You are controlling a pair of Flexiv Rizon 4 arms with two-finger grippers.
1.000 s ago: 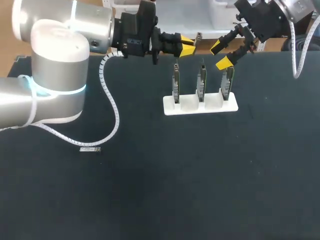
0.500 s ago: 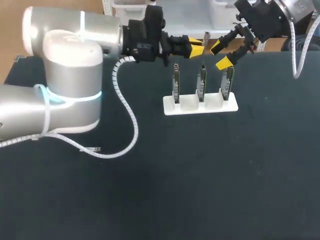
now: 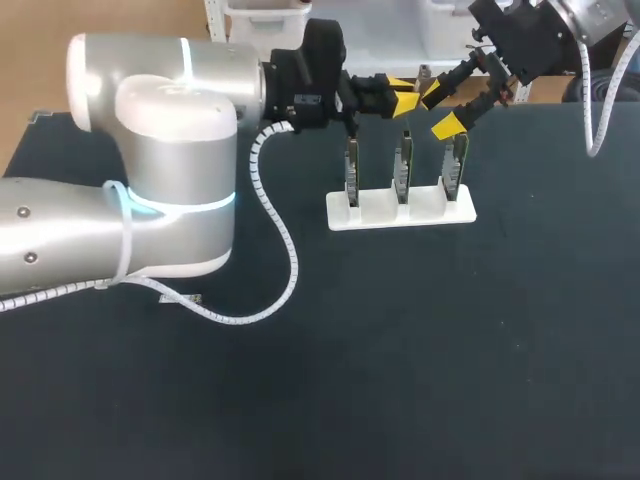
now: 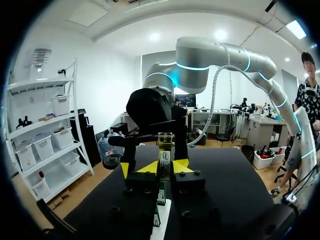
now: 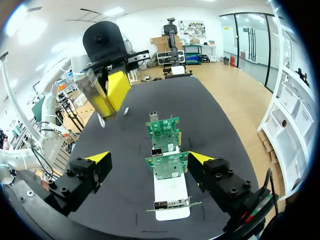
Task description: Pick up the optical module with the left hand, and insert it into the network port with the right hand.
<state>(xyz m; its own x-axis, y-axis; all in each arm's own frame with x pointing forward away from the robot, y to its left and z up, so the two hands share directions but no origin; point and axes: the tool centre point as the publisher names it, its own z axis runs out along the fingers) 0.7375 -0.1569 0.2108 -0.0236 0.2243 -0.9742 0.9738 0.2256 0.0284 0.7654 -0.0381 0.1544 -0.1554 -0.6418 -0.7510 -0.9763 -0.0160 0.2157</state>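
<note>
Head view: left end effector clenched on optical module, long axis roughly upright; right end effector released.

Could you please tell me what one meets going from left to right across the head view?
Left arm's silver elbow → left card in the white stand → middle card → right card → right arm's black wrist.
</note>
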